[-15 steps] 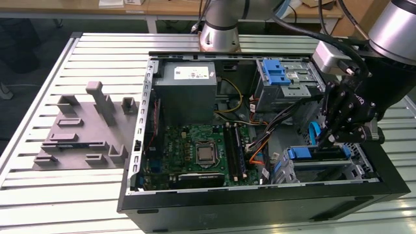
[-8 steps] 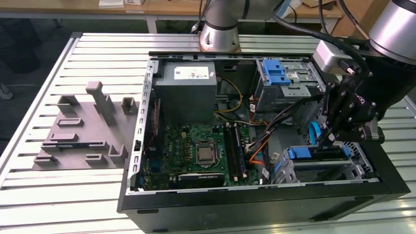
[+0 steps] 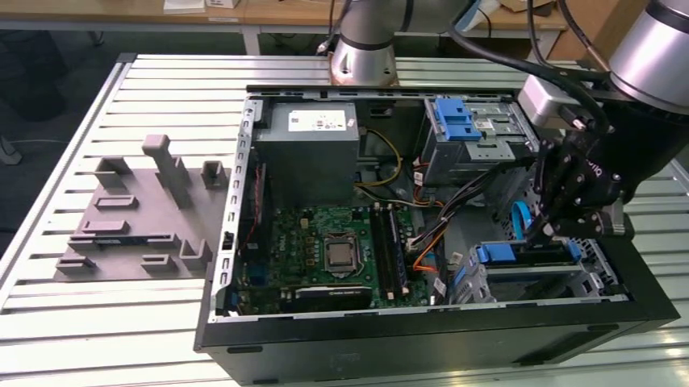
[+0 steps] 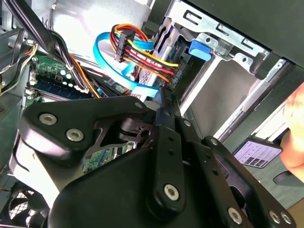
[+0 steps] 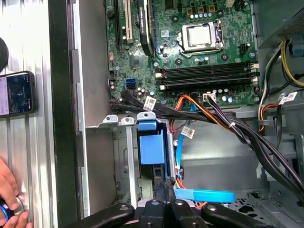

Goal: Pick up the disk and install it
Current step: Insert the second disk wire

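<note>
My black two-fingered gripper [image 3: 544, 234] hung inside the open black desktop computer case [image 3: 231, 242], its fingers [image 5: 165, 187] drawn together with nothing between them that I could see. The disk [image 5: 152, 148], a silver hard drive framed in a blue plastic carrier, stood in the grey metal drive cage [image 5: 121, 121] just beside my fingertips. I judged the step to be installation, with the pick-up already done. Whether the carrier had latched fully I could not tell. Finishing would call for a straight, gentle push along the cage rails, clear of the blue ribbon cable [image 5: 204, 195].
</note>
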Available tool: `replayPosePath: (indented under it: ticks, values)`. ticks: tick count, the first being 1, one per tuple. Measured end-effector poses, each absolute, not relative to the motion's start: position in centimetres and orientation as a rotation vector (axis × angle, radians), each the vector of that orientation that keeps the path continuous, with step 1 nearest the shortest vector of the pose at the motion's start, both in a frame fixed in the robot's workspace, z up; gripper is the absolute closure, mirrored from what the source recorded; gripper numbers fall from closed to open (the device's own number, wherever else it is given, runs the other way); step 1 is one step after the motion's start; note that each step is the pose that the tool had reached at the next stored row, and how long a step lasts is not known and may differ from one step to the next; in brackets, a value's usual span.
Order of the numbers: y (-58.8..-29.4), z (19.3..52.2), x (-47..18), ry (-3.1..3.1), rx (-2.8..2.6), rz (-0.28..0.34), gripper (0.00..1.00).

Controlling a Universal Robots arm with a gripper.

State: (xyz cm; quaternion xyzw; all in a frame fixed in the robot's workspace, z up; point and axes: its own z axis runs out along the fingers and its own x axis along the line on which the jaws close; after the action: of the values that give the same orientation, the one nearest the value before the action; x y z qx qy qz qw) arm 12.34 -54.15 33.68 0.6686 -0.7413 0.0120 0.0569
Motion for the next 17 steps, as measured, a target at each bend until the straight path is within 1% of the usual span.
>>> replayPosePath:
  ticks: [17]
  values:
    - [-54.15, 33.31, 12.45, -2.248, 2.028, 0.036, 0.89]
